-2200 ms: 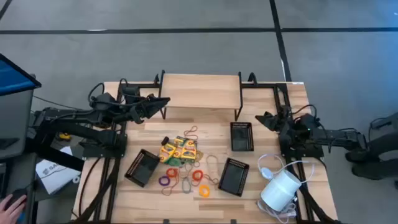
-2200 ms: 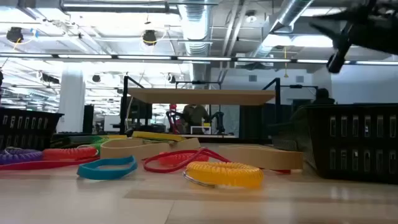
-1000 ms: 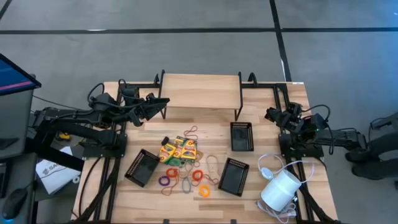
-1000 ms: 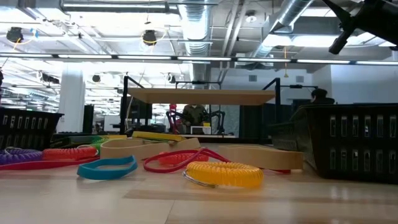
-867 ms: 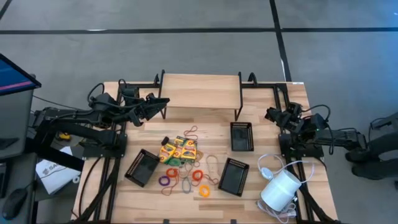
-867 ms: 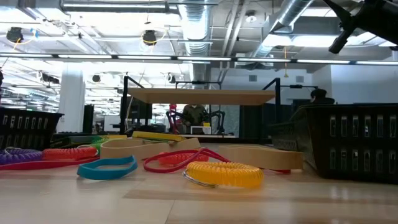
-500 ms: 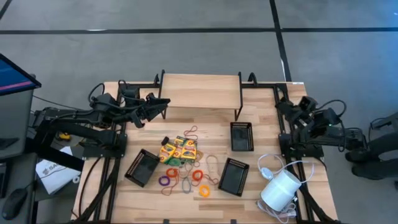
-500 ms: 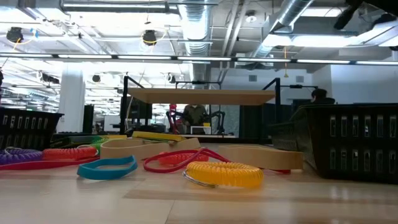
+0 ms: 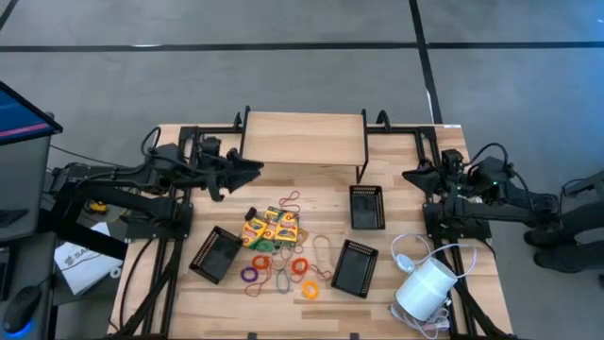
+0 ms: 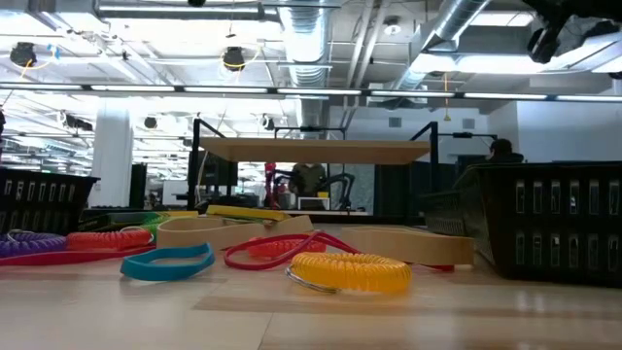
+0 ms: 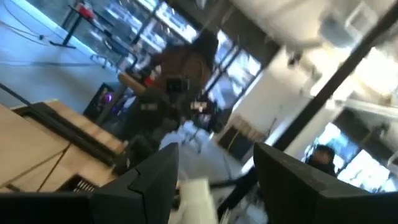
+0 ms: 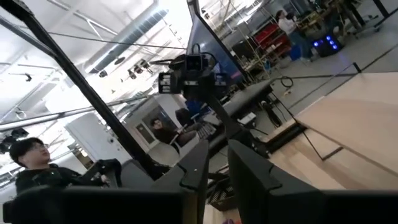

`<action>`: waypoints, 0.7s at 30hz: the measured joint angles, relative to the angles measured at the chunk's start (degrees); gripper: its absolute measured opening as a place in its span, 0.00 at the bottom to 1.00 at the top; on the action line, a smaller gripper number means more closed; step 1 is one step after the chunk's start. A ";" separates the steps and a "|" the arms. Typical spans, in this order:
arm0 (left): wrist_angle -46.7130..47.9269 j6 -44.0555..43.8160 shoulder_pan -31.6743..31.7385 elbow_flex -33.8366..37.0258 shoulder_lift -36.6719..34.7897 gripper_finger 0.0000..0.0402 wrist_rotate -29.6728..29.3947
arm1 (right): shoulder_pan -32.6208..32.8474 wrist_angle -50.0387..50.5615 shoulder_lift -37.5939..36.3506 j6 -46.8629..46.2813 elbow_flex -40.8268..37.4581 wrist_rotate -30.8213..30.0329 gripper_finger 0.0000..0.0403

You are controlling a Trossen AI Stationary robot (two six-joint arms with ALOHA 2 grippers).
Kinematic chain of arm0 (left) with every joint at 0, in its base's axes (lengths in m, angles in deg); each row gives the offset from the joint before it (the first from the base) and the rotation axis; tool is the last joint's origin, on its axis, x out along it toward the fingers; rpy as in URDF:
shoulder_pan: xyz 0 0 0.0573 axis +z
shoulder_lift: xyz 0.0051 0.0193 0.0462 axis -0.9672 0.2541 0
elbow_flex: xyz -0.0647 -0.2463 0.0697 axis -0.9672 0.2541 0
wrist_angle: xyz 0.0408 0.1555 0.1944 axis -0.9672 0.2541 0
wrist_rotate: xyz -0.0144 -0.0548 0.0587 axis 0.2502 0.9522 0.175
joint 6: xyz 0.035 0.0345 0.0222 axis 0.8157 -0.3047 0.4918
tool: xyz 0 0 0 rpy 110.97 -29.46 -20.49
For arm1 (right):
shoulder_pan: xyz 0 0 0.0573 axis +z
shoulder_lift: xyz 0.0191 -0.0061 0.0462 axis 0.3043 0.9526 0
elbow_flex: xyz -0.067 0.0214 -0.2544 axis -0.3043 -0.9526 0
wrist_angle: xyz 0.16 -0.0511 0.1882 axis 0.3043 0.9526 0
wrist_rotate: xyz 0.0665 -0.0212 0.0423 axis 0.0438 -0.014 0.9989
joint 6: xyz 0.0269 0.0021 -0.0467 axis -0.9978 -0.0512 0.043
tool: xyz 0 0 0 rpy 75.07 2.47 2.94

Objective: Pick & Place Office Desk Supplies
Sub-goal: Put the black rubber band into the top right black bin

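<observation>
From above, the left gripper (image 9: 253, 168) hovers spread and empty left of centre, the right gripper (image 9: 411, 177) nearly pressed together at right, the crayon boxes (image 9: 271, 228) partly overlapping.

Crayon boxes (image 9: 271, 227), coloured elastic loops (image 9: 283, 269), clustered mid-table

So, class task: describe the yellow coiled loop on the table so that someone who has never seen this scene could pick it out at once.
Start at the wooden table and find the heap of coloured loops between the two front black mesh trays. The yellow coiled loop lies at the heap's front edge, nearest the right-hand tray. It alone is a thick, bright yellow spiral; its neighbours are orange, red, purple or thin blue.
</observation>
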 joint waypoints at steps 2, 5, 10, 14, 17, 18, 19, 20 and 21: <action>0.26 0.77 -0.02 0.00 -0.02 0.51 -0.14 | 0.00 0.15 0.08 -0.07 -0.03 -0.03 0.15; 0.30 0.19 0.12 0.00 0.38 0.51 -1.69 | 0.00 -0.64 0.23 -4.48 -0.35 -0.79 0.15; 2.52 10.69 -1.66 -0.04 0.46 0.51 2.43 | 0.23 2.47 -0.06 3.80 -0.37 0.66 0.15; 4.43 15.19 -2.51 0.04 0.60 0.51 3.60 | 0.75 8.84 0.43 7.27 -0.50 0.06 0.15; 2.02 14.61 -2.26 0.02 0.33 0.51 3.20 | 0.70 6.83 1.77 6.14 0.67 -0.88 0.15; 1.07 14.01 -1.68 -0.17 0.11 0.51 3.32 | 0.70 5.75 2.76 6.67 2.20 -0.88 0.15; 1.03 13.20 -0.90 -1.13 0.07 0.51 3.86 | 0.71 4.99 3.98 7.88 4.36 -0.87 0.15; 1.41 12.20 0.26 -2.31 -0.05 0.51 5.35 | 0.72 5.16 5.35 9.27 6.87 -0.88 0.15; 2.42 11.69 1.49 -3.61 -0.17 0.51 6.89 | 0.70 6.02 7.20 10.94 9.82 -0.87 0.15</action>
